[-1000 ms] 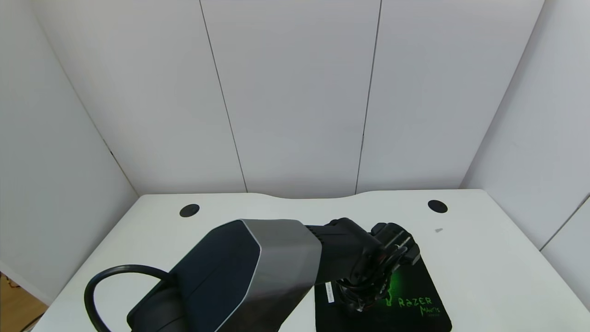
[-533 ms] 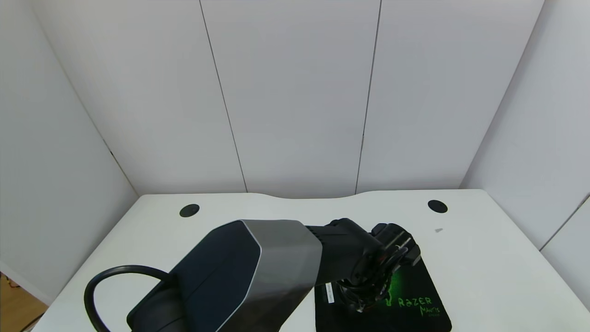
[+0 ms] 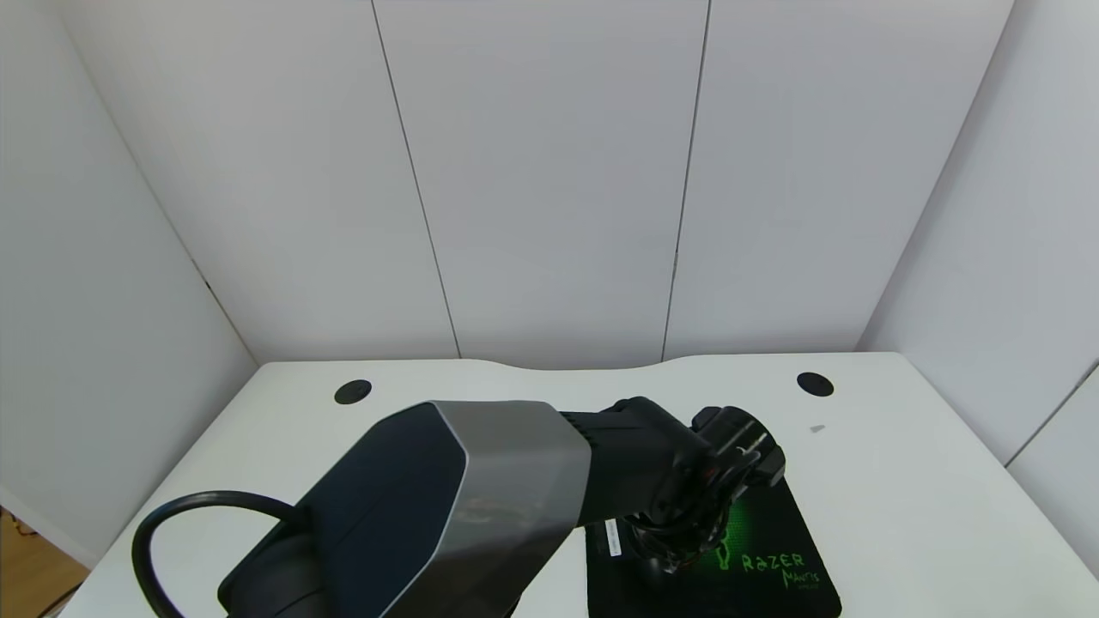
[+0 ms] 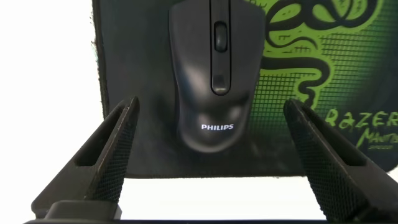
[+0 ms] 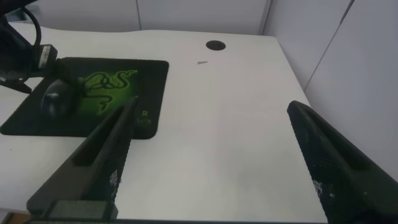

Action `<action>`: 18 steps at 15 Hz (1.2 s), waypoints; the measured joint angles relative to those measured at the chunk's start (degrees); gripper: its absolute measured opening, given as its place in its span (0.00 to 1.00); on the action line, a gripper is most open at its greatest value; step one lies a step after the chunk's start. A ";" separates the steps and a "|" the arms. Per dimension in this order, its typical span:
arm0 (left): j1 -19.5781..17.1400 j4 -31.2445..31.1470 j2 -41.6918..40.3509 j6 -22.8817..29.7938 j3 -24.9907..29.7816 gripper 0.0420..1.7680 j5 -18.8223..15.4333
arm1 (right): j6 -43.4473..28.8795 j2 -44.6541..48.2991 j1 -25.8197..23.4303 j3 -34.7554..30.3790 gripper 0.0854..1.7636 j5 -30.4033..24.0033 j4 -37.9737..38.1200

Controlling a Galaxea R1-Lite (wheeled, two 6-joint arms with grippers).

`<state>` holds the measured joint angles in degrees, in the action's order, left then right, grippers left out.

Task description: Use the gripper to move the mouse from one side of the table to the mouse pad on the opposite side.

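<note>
since the earlier frames, the left gripper has stayed almost in place over the mouse pad (image 3: pixel 755 575), the arm's grey shell shifted slightly toward the robot's left.

the left gripper (image 4: pixel 214 155) is seen with its fingers (image 4: pixel 112 155) spread wide apart, nothing held or touched between them. the mouse (image 4: pixel 215 71) is left lying flat on the pad, centred in the gap between the two fingers and clear of both. its shell is shown as smooth, glossy black plastic, an elongated oval with a scroll wheel and white "philips" lettering on its back. the fingers are faced with a coarse, knurled black texture and taper to wedge-shaped tips.

the pad is shown as a black rectangular mat with rounded corners and a fine cloth-like weave, printed with a green snake logo and green "razer" lettering. it is laid on the robot's right half of the white matte table (image 3: pixel 901 481), whose back edge is curved and fitted with two round black caps (image 3: pixel 353 391).

the right gripper (image 5: pixel 217 155) is held off to the right of the pad, above bare table, its textured fingers (image 5: pixel 109 155) likewise wide apart and empty.
</note>
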<state>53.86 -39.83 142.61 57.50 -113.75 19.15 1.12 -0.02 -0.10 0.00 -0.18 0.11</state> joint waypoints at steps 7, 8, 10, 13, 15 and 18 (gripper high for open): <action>-3.51 -0.40 -7.16 -2.22 2.39 0.95 0.74 | 0.00 0.00 0.00 0.00 0.97 0.00 -0.01; -4.50 -0.33 -8.35 -2.66 3.34 0.96 1.05 | -0.01 0.00 0.00 0.00 0.97 0.00 0.00; -6.90 0.04 -11.24 -3.21 6.21 0.96 1.27 | 0.00 0.00 0.00 0.00 0.97 -0.02 0.00; -10.73 1.87 -16.07 -4.62 12.24 0.96 1.34 | 0.00 0.00 0.00 0.00 0.97 -0.02 0.00; -13.20 5.40 -19.59 -6.95 17.69 0.96 1.26 | 0.00 0.00 0.00 0.00 0.97 0.02 0.02; -17.98 12.76 -25.69 -11.45 26.79 0.96 1.15 | 0.00 0.00 0.00 0.00 0.97 0.00 0.00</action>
<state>35.88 -27.06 116.92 46.06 -86.96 20.30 1.12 -0.02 -0.10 0.00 -0.18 0.11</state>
